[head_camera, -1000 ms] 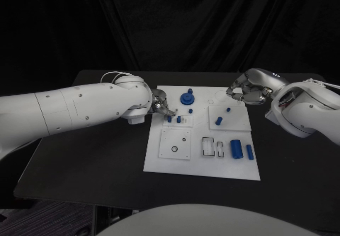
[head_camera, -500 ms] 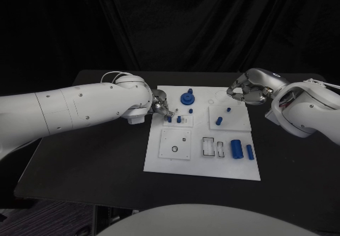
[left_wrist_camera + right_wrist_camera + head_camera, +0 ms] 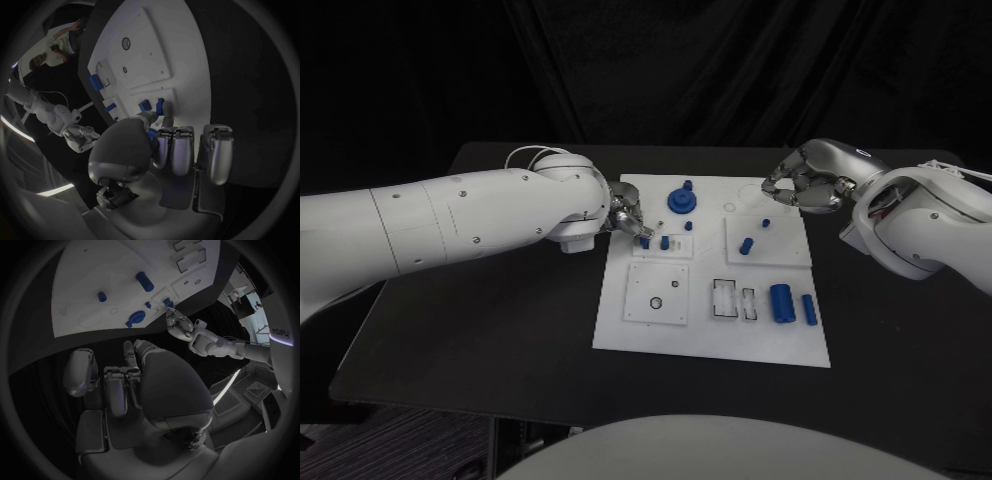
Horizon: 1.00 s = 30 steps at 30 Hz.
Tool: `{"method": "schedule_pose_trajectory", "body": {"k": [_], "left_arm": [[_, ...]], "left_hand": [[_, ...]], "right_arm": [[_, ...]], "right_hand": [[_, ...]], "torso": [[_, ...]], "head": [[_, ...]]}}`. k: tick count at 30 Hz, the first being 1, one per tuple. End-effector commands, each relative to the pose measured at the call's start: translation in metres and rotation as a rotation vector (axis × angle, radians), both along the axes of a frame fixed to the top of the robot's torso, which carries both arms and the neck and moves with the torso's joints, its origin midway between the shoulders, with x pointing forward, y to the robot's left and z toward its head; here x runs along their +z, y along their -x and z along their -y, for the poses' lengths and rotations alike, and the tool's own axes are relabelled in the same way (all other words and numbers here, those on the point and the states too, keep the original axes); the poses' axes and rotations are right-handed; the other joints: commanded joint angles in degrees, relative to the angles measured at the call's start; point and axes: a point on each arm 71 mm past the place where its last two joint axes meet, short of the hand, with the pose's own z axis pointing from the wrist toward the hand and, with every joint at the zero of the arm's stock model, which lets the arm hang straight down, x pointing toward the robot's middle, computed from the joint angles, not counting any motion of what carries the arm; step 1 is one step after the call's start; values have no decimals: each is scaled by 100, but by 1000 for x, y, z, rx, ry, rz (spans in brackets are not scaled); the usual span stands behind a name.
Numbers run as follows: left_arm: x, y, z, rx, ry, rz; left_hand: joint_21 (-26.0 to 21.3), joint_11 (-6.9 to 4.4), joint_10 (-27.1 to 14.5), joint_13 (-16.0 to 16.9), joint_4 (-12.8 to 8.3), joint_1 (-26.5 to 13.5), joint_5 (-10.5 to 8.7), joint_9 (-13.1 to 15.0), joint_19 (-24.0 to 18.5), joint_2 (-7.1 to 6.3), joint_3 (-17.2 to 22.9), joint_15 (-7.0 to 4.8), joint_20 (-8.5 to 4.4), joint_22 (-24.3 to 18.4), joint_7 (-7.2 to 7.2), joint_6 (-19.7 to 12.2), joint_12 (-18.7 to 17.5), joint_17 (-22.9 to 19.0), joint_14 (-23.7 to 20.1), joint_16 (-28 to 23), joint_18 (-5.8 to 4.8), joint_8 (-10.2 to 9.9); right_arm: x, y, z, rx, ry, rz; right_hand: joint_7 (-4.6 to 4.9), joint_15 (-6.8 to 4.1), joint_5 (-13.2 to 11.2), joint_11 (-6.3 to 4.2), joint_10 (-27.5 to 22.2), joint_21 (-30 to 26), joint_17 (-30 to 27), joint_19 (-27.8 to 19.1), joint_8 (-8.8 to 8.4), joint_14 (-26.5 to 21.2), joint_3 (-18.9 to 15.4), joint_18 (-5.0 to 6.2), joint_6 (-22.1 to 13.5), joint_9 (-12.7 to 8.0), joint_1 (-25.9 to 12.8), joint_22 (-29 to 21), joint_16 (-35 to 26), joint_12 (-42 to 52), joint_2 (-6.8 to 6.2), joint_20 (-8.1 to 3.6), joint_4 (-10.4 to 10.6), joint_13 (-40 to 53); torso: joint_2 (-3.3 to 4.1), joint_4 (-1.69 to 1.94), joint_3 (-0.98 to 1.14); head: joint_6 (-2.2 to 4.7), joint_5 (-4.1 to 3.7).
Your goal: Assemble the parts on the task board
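Nothing has moved since the earlier frame.
My left hand [image 3: 626, 216] stays at the task board's [image 3: 711, 340] left edge, pinching a small blue part [image 3: 645, 241]; my right hand [image 3: 803, 186], fingers curled on nothing, hovers at its far-right corner.

white arms [image 3: 444, 225], silver hands [image 3: 805, 188]

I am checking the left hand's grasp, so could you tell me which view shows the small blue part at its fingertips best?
The left wrist view: the blue part stands clear beyond the left hand. The head view shows it half hidden by the fingers; in the right wrist view it is tiny.
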Motion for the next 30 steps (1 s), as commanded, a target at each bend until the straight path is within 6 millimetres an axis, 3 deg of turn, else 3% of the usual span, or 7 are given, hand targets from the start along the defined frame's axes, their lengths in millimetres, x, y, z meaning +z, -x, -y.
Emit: {"method": "schedule_pose_trajectory", "body": {"k": [1,30], "left_arm": [[2,1,2,-14,30,23],[8,13,-19,66,113,111]], "left_hand": [[17,-15,609,1502,5,-7,27,-2,582,-47,34,-21,-11,1509,-21,38,-2,1487,598,21,-79,19],[17,-6,609,1502,10,-37,-15,-6,582,-99,118,-19,-12,1509,-6,8,-2,1418,575,-30,-79,15]], "right_arm": [[-1,0,2,-17,1,-5],[-1,0,3,-23,2,-5]], "right_hand": [[-10,28,23,3,469,-31,1509,-33,15,601,39,24,38,5,46,886,15,-28,1,-7,3,1385],[0,29,32,9,450,-68,1509,-49,-2,601,48,31,10,-2,47,876,15,-44,-9,-8,2,1369]], "torso": [[0,2,0],[-5,4,1]], "head": [[0,-2],[0,-5]]}}
